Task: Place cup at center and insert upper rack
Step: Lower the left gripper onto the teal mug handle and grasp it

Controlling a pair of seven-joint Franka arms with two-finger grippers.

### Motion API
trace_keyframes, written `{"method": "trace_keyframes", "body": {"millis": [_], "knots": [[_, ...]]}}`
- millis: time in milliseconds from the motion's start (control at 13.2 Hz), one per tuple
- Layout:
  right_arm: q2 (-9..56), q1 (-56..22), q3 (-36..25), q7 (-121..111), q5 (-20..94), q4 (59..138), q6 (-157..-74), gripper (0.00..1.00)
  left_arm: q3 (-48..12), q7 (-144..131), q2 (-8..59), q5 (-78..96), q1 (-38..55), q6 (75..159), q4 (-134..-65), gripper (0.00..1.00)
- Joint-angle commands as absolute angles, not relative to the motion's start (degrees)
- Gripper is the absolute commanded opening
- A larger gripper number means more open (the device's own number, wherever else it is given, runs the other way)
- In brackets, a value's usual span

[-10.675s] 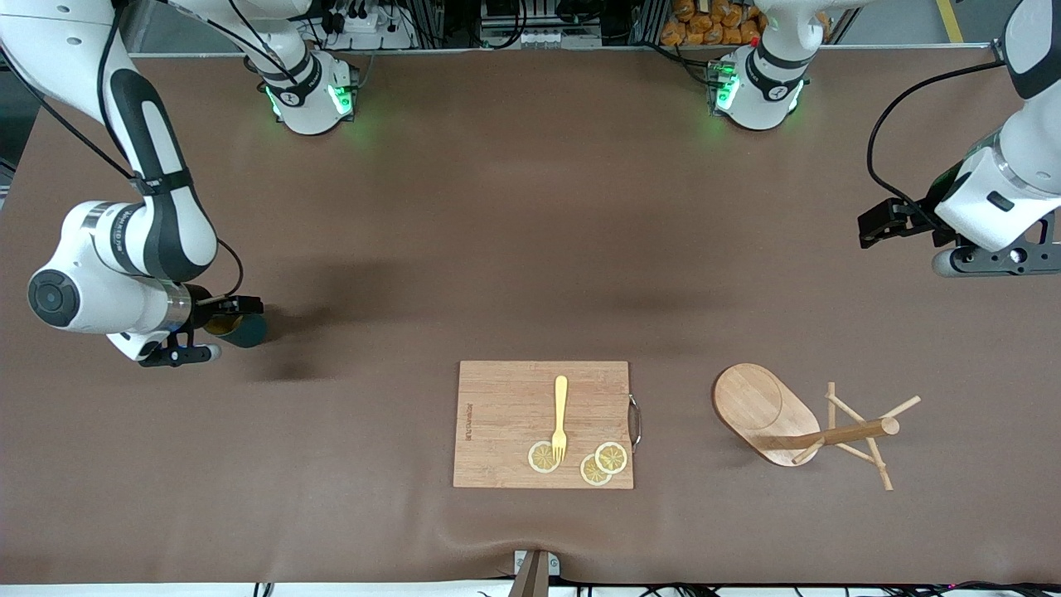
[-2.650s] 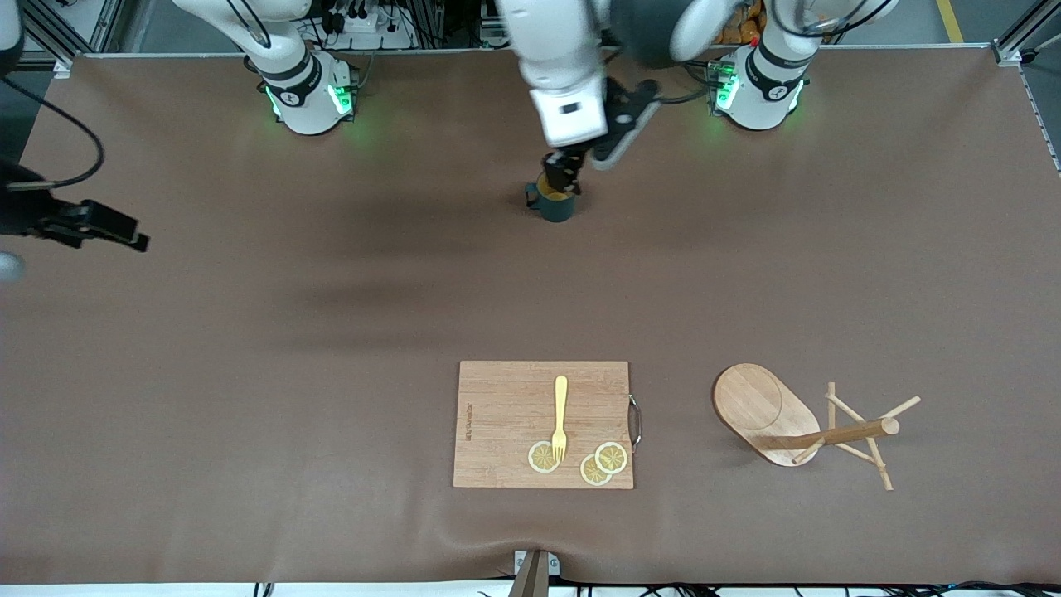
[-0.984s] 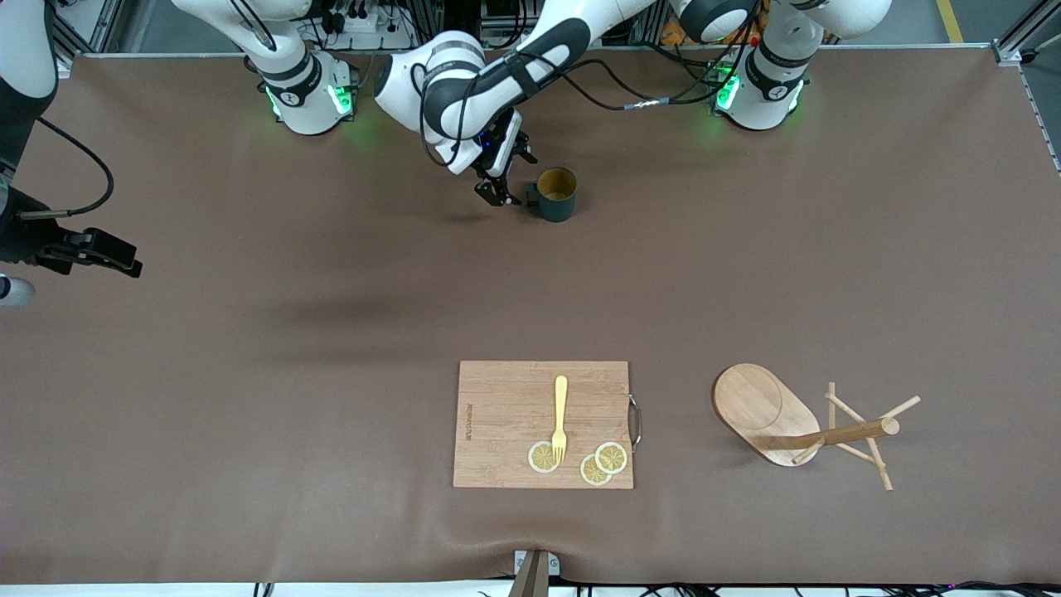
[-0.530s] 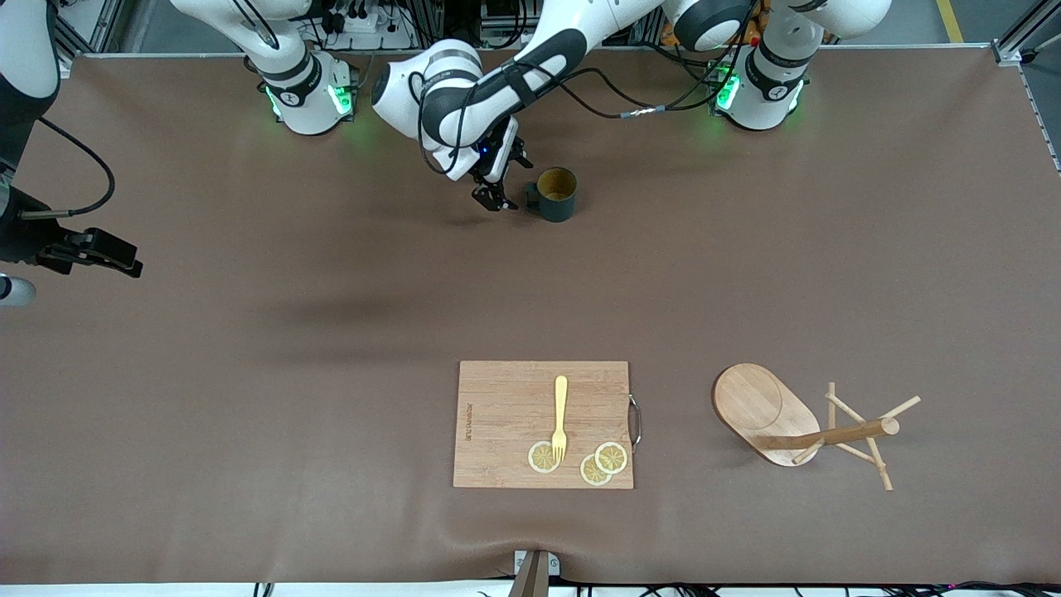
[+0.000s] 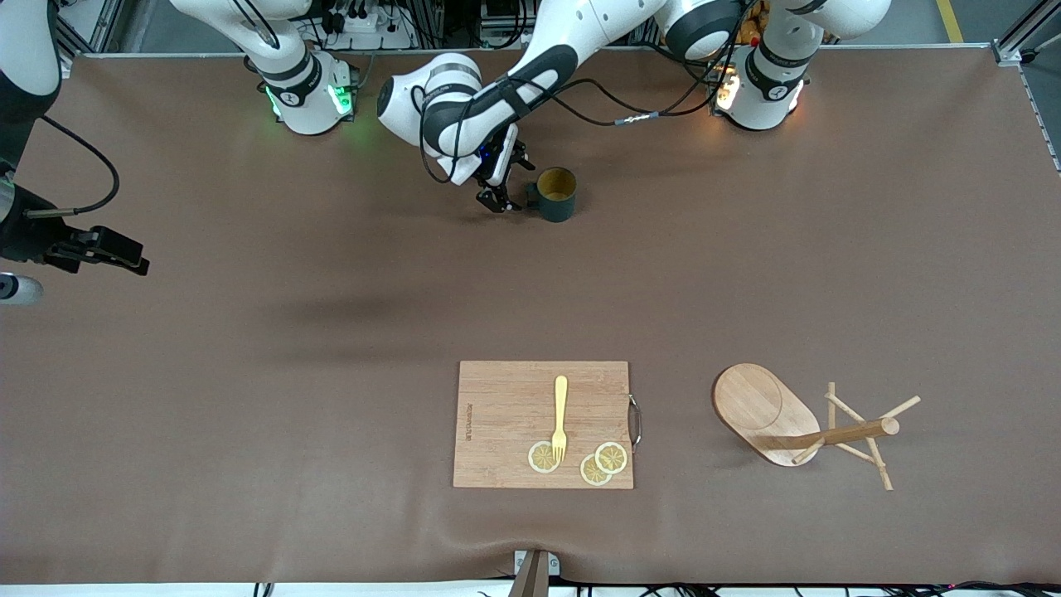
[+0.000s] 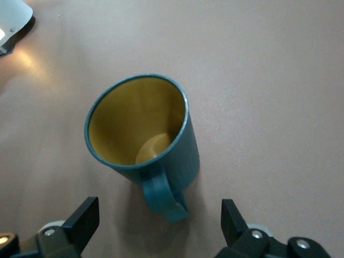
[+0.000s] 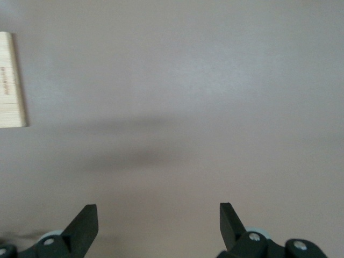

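Upright, the cup (image 5: 556, 194) stands free on the table (image 5: 249, 464), near the edge where the arms' bases stand and midway along it, its handle toward the left gripper (image 5: 497, 199), which hangs wide and empty just beside it, probably to take that handle. Only the left wrist view shows the mustard-lined cup's handle (image 6: 161, 193) between the spread fingers, while the front view alone shows the upper rack (image 5: 796, 421) standing upright toward the left arm's end and the right gripper (image 7: 156, 228), wide and empty, waiting over the table's end edge.

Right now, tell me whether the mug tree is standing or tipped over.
Standing. The mug tree stands on the table: its oval base rests flat and the pole with pegs rises up from it.
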State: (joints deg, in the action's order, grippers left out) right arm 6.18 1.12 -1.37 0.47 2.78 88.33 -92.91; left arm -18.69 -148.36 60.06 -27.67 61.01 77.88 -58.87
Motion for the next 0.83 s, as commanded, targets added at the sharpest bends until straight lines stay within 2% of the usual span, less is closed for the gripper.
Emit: {"method": "trace_keyframes", "body": {"millis": [0, 757], "knots": [[5.80, 1.23, -1.67, 0.53, 6.06, 87.01, -92.29, 1.00, -19.07, -149.15, 61.17, -28.83, 61.44, 77.08, -56.78, 1.00], [5.98, 1.49, -1.93, 0.44, 3.69, 87.10, -92.64, 1.00, -18.99, -149.24, 62.22, -29.18, 61.08, 76.55, -57.74, 0.98]]}}
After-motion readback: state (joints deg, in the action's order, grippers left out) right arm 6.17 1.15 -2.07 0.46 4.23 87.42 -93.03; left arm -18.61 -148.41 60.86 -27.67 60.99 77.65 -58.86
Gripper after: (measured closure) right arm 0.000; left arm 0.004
